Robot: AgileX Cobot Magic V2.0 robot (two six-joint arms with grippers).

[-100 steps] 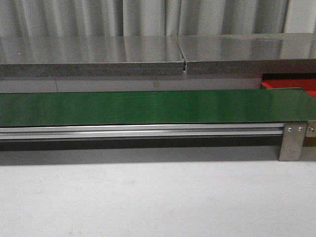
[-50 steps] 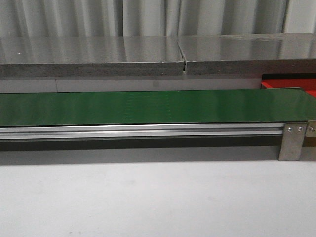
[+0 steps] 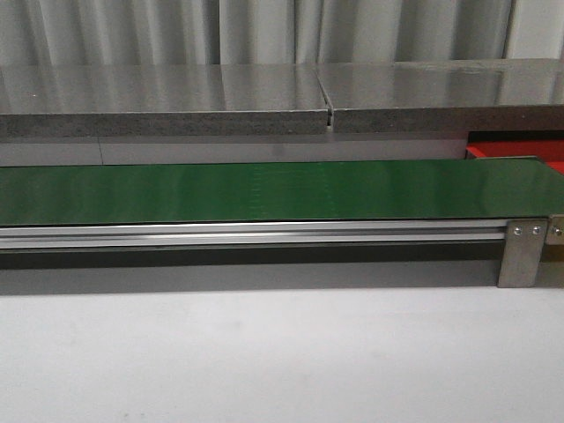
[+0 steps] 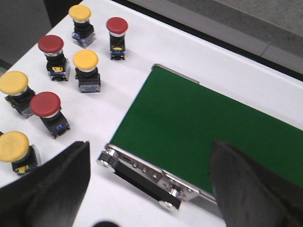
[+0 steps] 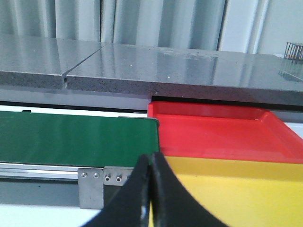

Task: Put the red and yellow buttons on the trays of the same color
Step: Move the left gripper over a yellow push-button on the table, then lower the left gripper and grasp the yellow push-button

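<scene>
Remaining bare since before, green belt (image 3: 264, 191), no buttons.

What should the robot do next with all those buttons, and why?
Probably lower the left gripper, which is open and empty, toward the nearest red button. Seven buttons stand on the white table beside the belt; none is on the red tray or yellow tray.
</scene>
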